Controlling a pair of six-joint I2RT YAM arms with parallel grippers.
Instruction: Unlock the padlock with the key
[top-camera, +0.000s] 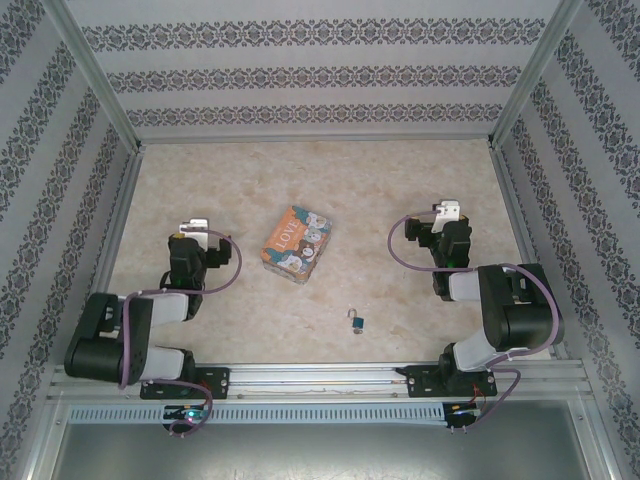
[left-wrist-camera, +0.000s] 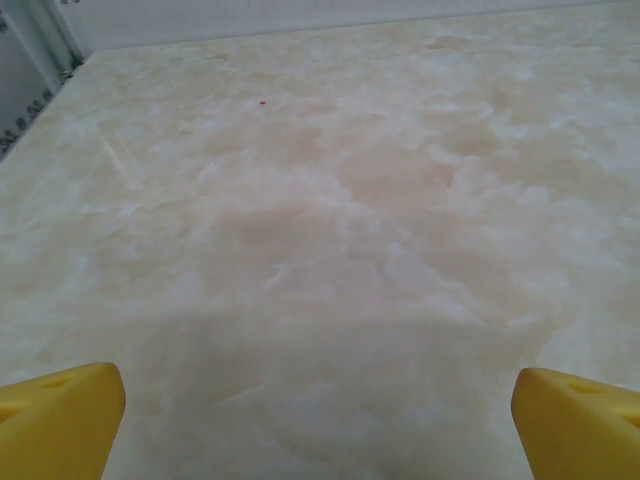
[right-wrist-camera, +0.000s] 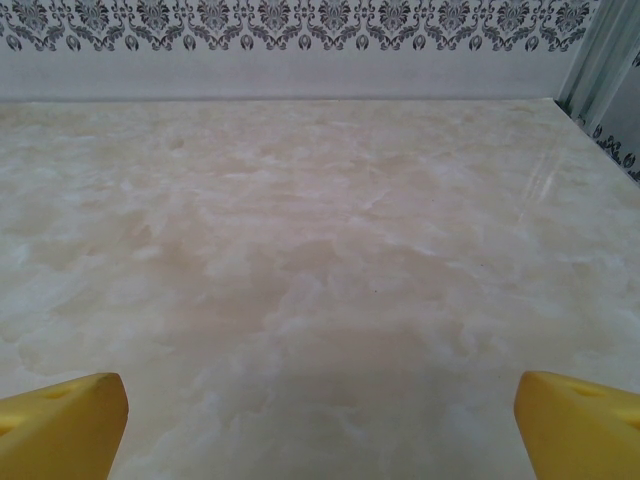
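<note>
Padlock (top-camera: 356, 321) sits on the bench (top-camera: 300, 170) near the front edge, between the arms, closer to the right one. Left jaws spread wide, right jaws spread wide, both empty and well apart from it. Tin (top-camera: 297, 243) lies beyond.

I'm only making out one word, "LOVE", and it's sitting on top of the orange-and-teal tin (top-camera: 297, 243).
</note>
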